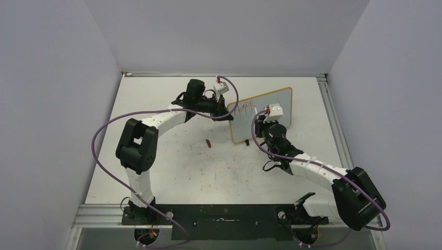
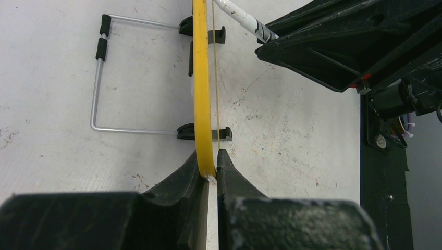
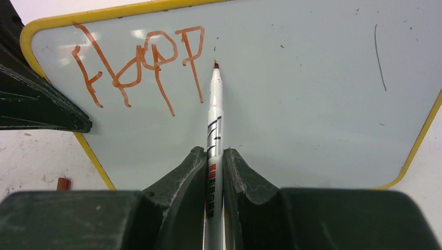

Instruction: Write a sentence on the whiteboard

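From above, the board (image 1: 284, 104) stood mid-table between the arms, with a red cap (image 1: 208, 142) on the table to its left. At the left wrist, the left gripper (image 2: 211, 169) was clamped on the board's yellow edge. At the right wrist, the right gripper (image 3: 213, 166) pinched a marker (image 3: 215, 114), its tip just right of the red writing (image 3: 140, 67), "Happ".

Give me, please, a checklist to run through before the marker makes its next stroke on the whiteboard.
1. Left claw shut on the whiteboard frame: ok.
2. Right claw shut on the marker: ok.
3. Cap off the marker, lying on the table: ok.
4. Marker tip touching the board surface: cannot tell.
5. Bare surface to the right of the sentence, which reads only "Happ": ok.
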Controlling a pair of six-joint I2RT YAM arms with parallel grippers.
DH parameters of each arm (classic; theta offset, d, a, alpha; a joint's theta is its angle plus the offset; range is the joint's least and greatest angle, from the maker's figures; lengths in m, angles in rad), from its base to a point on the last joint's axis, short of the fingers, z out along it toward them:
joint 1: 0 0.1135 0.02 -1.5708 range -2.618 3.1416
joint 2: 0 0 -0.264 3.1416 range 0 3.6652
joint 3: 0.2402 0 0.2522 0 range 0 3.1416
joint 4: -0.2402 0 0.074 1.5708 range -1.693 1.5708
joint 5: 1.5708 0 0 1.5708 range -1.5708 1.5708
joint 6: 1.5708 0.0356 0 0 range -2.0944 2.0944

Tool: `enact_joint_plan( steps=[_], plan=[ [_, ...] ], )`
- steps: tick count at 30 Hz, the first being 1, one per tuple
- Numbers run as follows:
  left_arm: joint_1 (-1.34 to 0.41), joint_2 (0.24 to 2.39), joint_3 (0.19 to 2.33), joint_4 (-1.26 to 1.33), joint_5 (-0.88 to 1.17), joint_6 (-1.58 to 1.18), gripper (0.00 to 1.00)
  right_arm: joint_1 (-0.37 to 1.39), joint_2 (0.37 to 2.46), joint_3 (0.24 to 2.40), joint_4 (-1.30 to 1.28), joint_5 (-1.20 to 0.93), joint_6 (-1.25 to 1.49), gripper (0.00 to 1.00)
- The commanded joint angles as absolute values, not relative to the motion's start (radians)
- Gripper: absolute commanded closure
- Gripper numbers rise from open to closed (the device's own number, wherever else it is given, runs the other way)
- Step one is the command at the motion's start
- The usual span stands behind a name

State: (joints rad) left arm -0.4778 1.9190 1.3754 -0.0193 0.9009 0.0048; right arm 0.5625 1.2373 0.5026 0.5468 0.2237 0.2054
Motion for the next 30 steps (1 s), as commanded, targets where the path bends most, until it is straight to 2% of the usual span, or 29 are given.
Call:
enact_joint_plan(
  steps=[1, 22, 30],
  plan=[
    [-0.505, 1.936, 1.379, -0.127, 0.909, 0.043, 1.00, 0.555, 1.261, 0.533, 0.601, 0.213, 0.206, 0.95],
    [-0.506, 1.927, 1.379, -0.130, 0.908, 0.044, 1.00, 0.558, 1.236, 0.467, 0.540, 0.200, 0.249, 0.95],
    [-0.508, 1.928, 1.379, -0.130, 0.906, 0.043, 1.00, 0.580, 1.152, 0.489, 0.537, 0.243, 0.207, 0.95]
  ],
)
